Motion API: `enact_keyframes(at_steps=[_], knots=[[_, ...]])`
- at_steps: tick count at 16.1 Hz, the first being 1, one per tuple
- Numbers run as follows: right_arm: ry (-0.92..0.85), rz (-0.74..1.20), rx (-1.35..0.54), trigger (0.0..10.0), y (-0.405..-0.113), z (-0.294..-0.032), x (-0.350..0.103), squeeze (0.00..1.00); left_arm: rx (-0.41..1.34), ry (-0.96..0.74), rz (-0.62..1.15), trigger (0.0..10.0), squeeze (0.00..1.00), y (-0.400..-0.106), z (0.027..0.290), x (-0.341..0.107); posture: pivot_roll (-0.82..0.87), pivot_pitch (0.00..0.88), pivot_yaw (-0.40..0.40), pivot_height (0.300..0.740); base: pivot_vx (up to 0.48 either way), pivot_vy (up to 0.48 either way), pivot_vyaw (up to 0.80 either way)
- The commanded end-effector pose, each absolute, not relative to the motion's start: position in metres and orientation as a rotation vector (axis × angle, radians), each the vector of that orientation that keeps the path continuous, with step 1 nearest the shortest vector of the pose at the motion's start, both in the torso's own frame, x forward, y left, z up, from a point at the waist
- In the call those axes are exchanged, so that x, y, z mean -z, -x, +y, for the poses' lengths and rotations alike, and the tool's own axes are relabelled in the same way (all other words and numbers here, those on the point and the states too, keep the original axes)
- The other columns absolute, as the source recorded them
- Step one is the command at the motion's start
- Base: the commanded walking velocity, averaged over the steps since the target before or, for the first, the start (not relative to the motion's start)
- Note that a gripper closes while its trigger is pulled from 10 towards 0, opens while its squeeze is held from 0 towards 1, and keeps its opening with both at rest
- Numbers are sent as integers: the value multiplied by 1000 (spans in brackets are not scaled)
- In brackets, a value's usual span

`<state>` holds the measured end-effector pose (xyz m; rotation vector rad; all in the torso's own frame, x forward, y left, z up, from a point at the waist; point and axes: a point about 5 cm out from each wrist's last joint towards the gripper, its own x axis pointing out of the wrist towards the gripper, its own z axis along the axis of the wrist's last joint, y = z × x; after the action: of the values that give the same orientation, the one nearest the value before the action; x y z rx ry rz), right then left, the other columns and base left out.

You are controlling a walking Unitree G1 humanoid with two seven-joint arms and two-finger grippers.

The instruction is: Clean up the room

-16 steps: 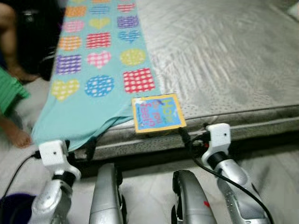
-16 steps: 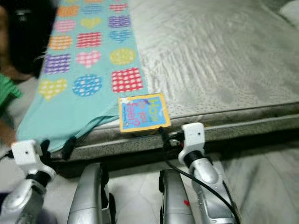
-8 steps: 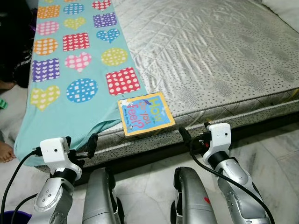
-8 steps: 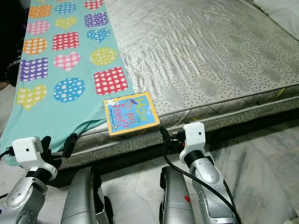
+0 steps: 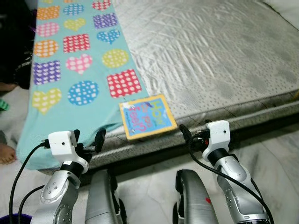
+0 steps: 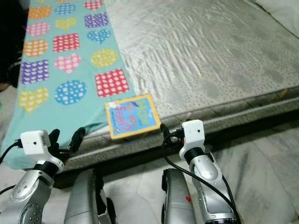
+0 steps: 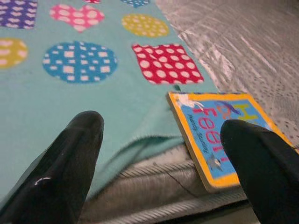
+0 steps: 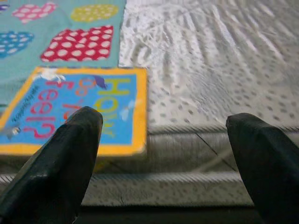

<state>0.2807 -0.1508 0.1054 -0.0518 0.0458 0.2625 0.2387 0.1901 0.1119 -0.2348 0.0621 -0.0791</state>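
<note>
A square board book [image 5: 147, 116] with a yellow border and blue cover lies flat at the near edge of the grey mattress [image 5: 210, 56], partly on a corner of the teal patterned blanket [image 5: 79, 60]. My left gripper [image 5: 88, 139] is open, low in front of the mattress edge, left of the book and short of it. My right gripper [image 5: 194, 132] is open just right of the book's near corner, at the mattress side. Along the left fingers [image 7: 60, 172] the book [image 7: 219, 126] lies ahead towards one side. Along the right fingers [image 8: 56, 163] the book [image 8: 79, 109] is close ahead.
A person's bare foot [image 5: 5, 153] rests on the floor at the far left beside the hanging blanket. The marble floor [image 5: 275, 149] runs along the mattress front. A white pillow corner [image 5: 286, 5] shows at the back right.
The view has swung and sharpened, so the person at the left has mostly left the picture. My left gripper has come up and slightly right towards the mattress edge. The book has stayed put.
</note>
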Motion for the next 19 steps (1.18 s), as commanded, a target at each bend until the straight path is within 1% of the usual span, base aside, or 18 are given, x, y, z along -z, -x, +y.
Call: enact_keyframes(at_steps=[1, 2, 8, 10, 11, 13, 14, 16, 17, 19], knots=[[54, 47, -269, 10000, -280, -150, -103, 0, 71, 236, 88, 10000, 0, -237, 192, -107, -166, 207, 33, 563, 259, 0, 0], [56, 48, -269, 10000, -280, -149, -103, 0, 72, 236, 89, 10000, 0, -237, 192, -107, -166, 205, 33, 563, 240, 0, 0], [60, 45, -264, 10000, -280, -150, -102, 0, 69, 247, 111, 10000, 0, -239, 190, -104, -169, 197, 38, 563, 0, 0, 0], [63, 45, -259, 10000, -279, -151, -102, 0, 43, 255, 132, 10000, 0, -240, 190, -101, -170, 197, 38, 563, 0, 0, 0], [71, 45, -258, 10000, -278, -153, -102, 0, -22, 293, 159, 10000, 0, -241, 194, -97, -174, 200, 39, 563, 0, 0, 0], [127, 34, -245, 10000, -278, -158, -104, 0, -101, 367, 212, 10000, 0, -243, 201, -85, -180, 207, 37, 563, 0, 0, 0], [134, 20, -237, 10000, -279, -162, -107, 0, -107, 395, 239, 10000, 0, -245, 201, -80, -184, 212, 36, 563, 0, 0, 0], [132, 11, -229, 10000, -279, -165, -110, 0, -109, 418, 254, 10000, 0, -246, 201, -76, -188, 217, 34, 563, 0, 0, 0], [139, 7, -182, 10000, -277, -180, -115, 0, -55, 476, 296, 10000, 0, -253, 197, -67, -221, 239, 22, 563, 0, 0, 0], [140, 11, -172, 10000, -275, -184, -116, 0, -40, 485, 305, 10000, 0, -256, 197, -64, -226, 241, 21, 563, 0, 0, 0]])
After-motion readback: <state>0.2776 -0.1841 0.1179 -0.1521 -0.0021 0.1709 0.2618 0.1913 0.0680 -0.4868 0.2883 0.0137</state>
